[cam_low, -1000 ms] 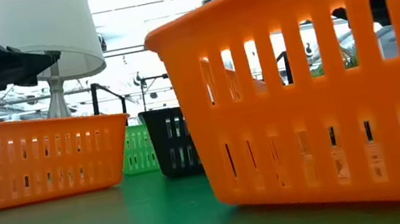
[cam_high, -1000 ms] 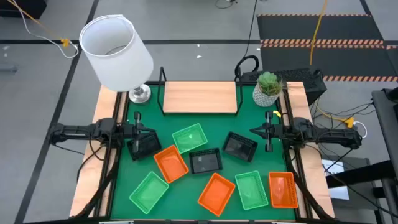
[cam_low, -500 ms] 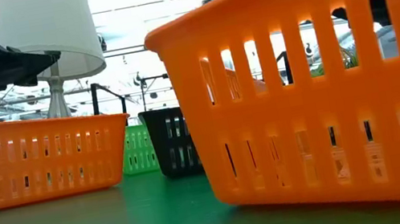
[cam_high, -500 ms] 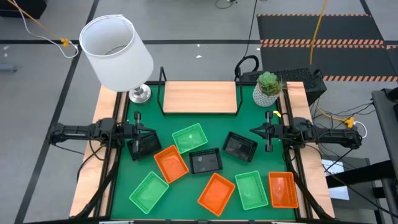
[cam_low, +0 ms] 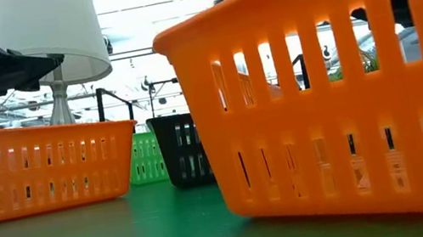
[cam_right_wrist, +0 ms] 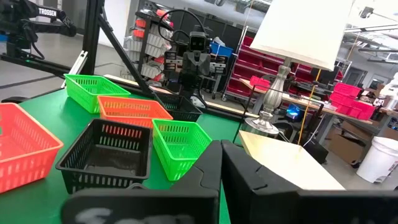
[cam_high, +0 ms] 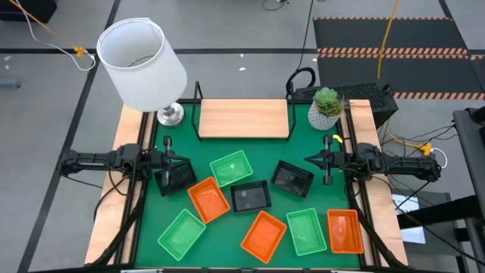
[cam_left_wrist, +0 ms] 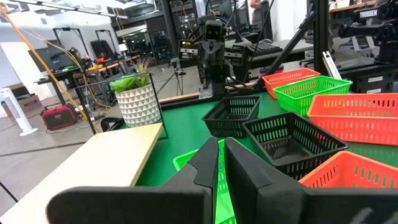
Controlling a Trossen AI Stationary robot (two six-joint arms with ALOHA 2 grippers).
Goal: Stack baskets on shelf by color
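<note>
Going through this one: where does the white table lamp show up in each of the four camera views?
High view: lamp at upper left, its base beside the shelf's left end.
Low view: lampshade at upper left, above an orange basket.
Left wrist view: not in it.
Right wrist view: lampshade at upper right, stem dropping toward the shelf board.
Shared landmark: the light-wood shelf, next to the lamp in the high and right wrist views.

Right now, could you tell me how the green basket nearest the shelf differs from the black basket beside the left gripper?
The green basket nearest the shelf is bright green and lies out in the middle of the mat; the black basket beside the left gripper is dark and sits at the mat's left edge, under the left gripper. Both are empty, upright, slotted rectangular trays, and both lie askew.
</note>
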